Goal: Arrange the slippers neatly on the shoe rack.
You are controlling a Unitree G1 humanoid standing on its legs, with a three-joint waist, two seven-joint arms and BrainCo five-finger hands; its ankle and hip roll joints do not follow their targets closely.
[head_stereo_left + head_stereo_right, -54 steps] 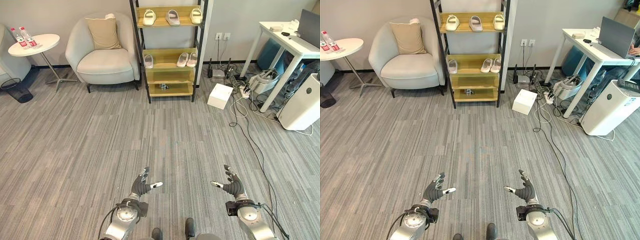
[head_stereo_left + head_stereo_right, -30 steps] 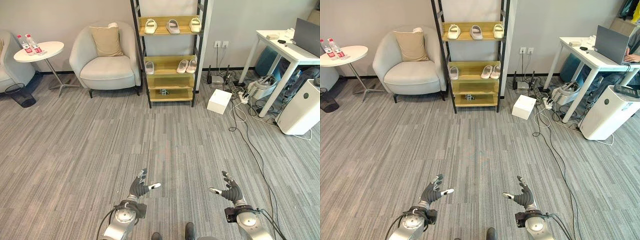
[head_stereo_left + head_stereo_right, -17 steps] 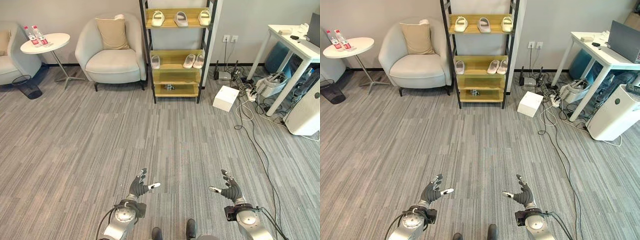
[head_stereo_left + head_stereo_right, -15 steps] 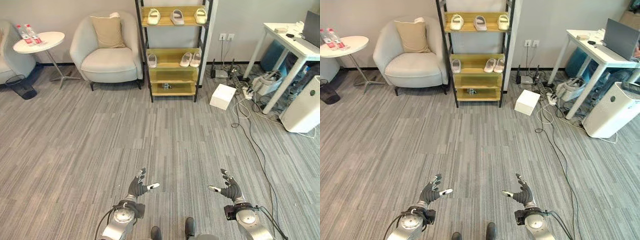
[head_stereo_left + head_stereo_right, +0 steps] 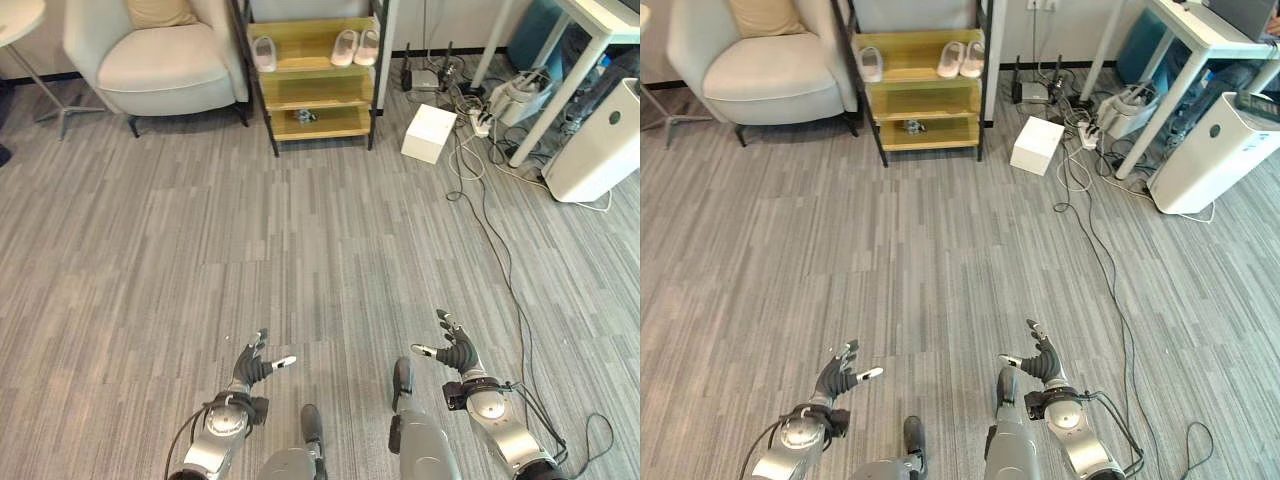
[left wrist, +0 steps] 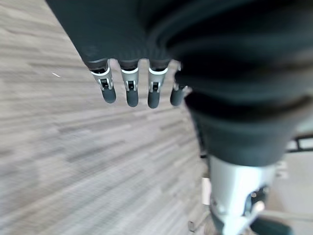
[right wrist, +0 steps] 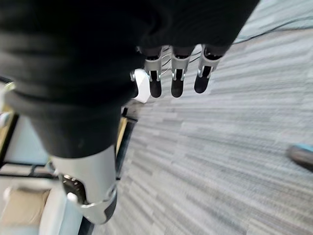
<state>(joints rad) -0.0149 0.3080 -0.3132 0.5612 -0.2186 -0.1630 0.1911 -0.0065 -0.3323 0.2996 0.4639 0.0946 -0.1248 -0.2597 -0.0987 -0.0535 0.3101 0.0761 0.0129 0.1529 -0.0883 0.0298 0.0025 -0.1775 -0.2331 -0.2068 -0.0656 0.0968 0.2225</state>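
Left hand (image 5: 252,367) at 7 o'clock above the carpet, fingers spread, nothing held. Right hand (image 5: 456,351) at 5 o'clock, likewise splayed and empty.

Shoe rack (image 5: 311,85) at 12 o'clock, well apart from both hands, armchair (image 5: 155,60) just beside it toward 11. On the visible upper shelf: single white slipper (image 5: 264,54) at the left end, pair of pale slippers (image 5: 355,47) toward the right end, side by side.

Slippers judged light, soft-soled, non-fragile; best pinched across the strap or at the heel edge. White box (image 5: 429,132) on floor toward 1 o'clock.
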